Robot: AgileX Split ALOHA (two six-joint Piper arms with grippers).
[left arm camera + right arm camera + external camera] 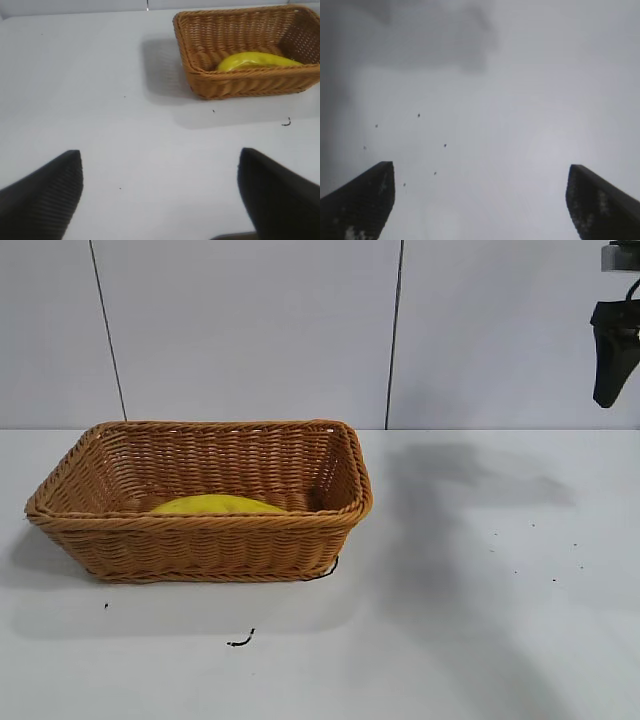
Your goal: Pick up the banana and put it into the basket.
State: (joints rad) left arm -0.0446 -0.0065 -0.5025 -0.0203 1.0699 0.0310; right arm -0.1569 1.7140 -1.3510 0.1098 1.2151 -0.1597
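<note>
Nearest the exterior camera, at about six o'clock, a small dark scrap (pixel 240 641) lay on the white table (pixel 480 640), just short of the basket (pixel 200 540). Beyond it, at nine o'clock, the basket stood upright with the banana (pixel 217 505) lying flat on its floor against the near wall, only its yellow back showing over the braided rim. Farther off, at two o'clock, the right gripper (pixel 612 350) hung high above the table, well apart from the basket, fingers spread wide and empty in its own wrist view. The left gripper (pixel 160 195) appeared only in the left wrist view, fingers likewise spread and holding nothing, looking across bare table at the basket.

The placing looked done. Little seemed at risk; a careless sweep by either arm while parking might clip the basket's flared rim and shove it.
</note>
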